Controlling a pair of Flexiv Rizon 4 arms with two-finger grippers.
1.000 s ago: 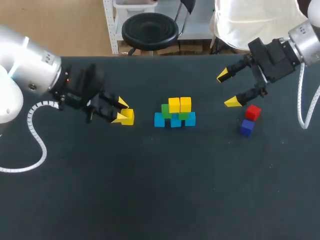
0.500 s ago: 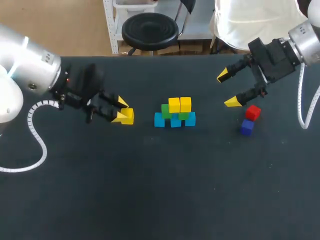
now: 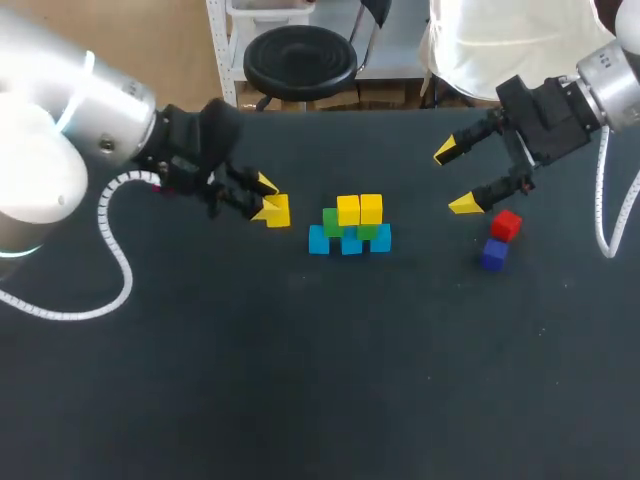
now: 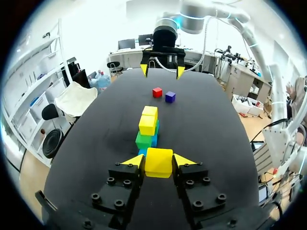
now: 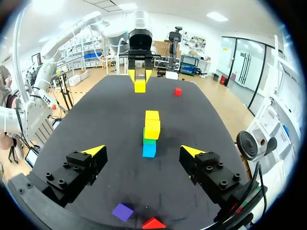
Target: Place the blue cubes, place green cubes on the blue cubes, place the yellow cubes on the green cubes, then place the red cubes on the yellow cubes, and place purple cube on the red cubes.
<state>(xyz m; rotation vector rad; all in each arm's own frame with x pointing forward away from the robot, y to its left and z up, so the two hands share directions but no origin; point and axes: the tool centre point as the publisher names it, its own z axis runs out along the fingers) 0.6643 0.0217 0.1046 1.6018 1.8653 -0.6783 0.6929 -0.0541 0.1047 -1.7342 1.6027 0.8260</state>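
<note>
The table carries a part-built stack at its middle: blue cubes at the bottom, green cubes on them, two yellow cubes on top. The left hand, clenched on a third yellow cube, is near the stack's left side. In its wrist view the stack lies straight ahead of the fingers, so the coming move looks like a short carry forward. The right hand, spread and empty, hovers beyond the stack, near the red cube and purple cube. No containers show on the table.
</note>
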